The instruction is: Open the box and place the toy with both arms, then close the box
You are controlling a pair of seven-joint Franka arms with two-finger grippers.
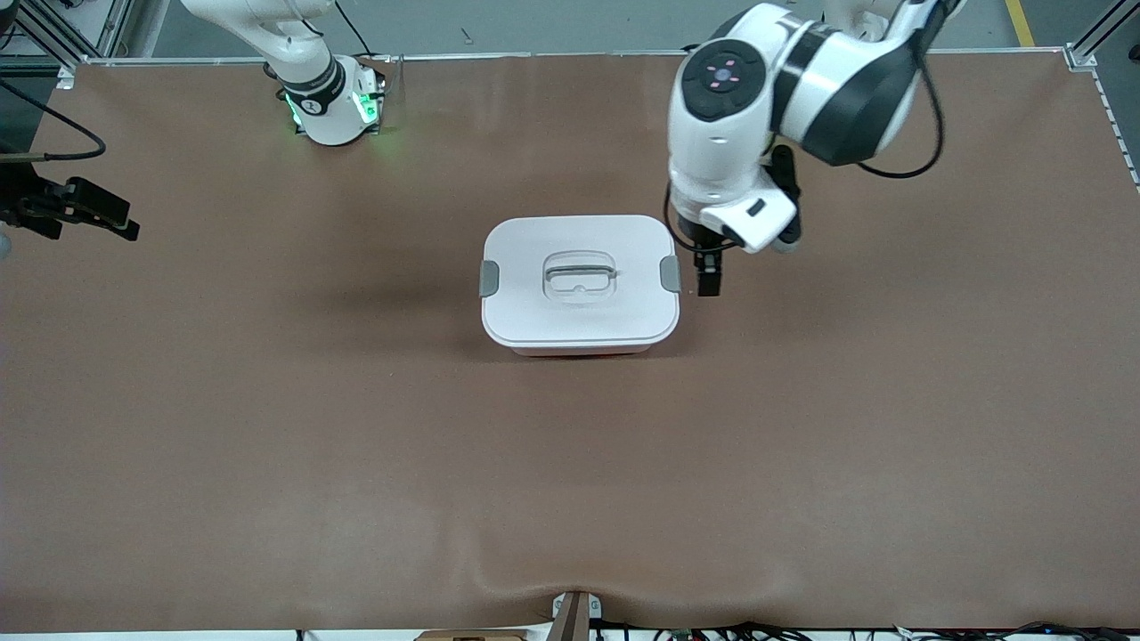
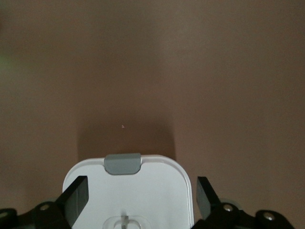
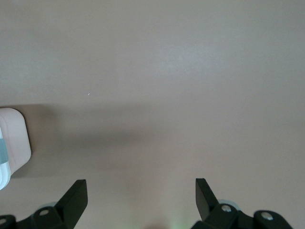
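Observation:
The box [image 1: 579, 316] stands mid-table with its white lid on and the centre handle [image 1: 580, 274] lying in its recess. Grey latches sit at both ends [image 1: 489, 278] [image 1: 670, 273]. My left gripper [image 1: 708, 278] hangs open just off the box's end toward the left arm, beside that latch. In the left wrist view the lid [image 2: 157, 186] and the latch [image 2: 122, 163] at its other end show between the spread fingers of that gripper [image 2: 141, 191], which holds nothing. My right gripper [image 3: 141, 191] is open over bare table, with a box corner [image 3: 12, 138] to one side. The toy is out of view.
A brown mat [image 1: 570, 472] covers the whole table. The right arm's base [image 1: 331, 107] glows green at the table's edge farthest from the front camera. My black right gripper with its cable [image 1: 76, 209] reaches in at the right arm's end of the table.

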